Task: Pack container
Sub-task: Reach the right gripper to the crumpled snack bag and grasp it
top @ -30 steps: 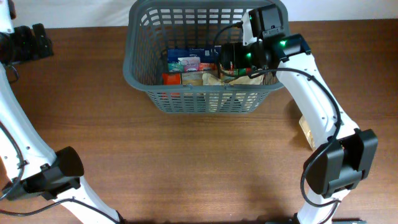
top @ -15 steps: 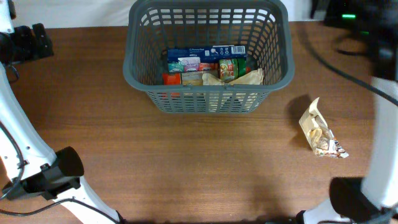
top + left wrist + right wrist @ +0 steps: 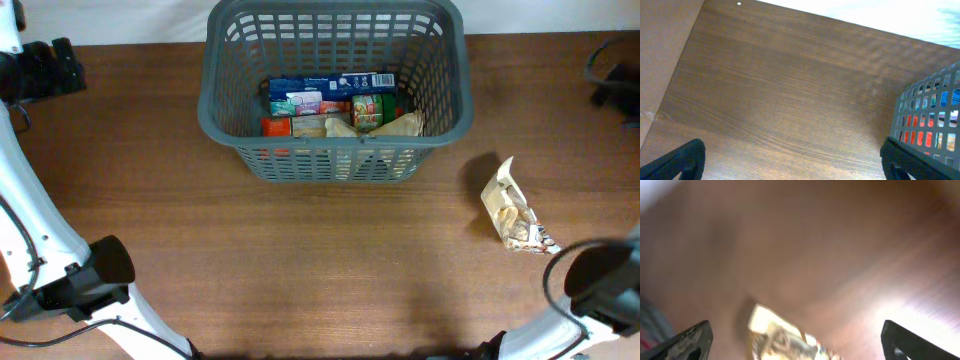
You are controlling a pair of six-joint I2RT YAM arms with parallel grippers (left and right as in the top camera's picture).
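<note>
The dark grey basket (image 3: 208,92) stands at the back middle of the table. It holds a blue box (image 3: 330,84), a green can (image 3: 367,108), a tan bag (image 3: 402,125) and other packets. A crumpled snack bag (image 3: 512,215) lies on the table to the right of the basket. My right gripper (image 3: 612,75) is at the far right edge, open and empty; its blurred wrist view shows the snack bag (image 3: 785,340) below the spread fingers (image 3: 797,347). My left gripper (image 3: 45,70) is at the far left, open and empty (image 3: 795,170), with the basket's corner (image 3: 930,115) to its right.
The left arm's base (image 3: 95,275) stands at the front left and the right arm's base (image 3: 600,280) at the front right. The table's far edge runs just behind the basket.
My right arm has swung out of the basket, empty, to the far right edge of the table. The snack bag it had covered now shows. The left arm has not moved.
</note>
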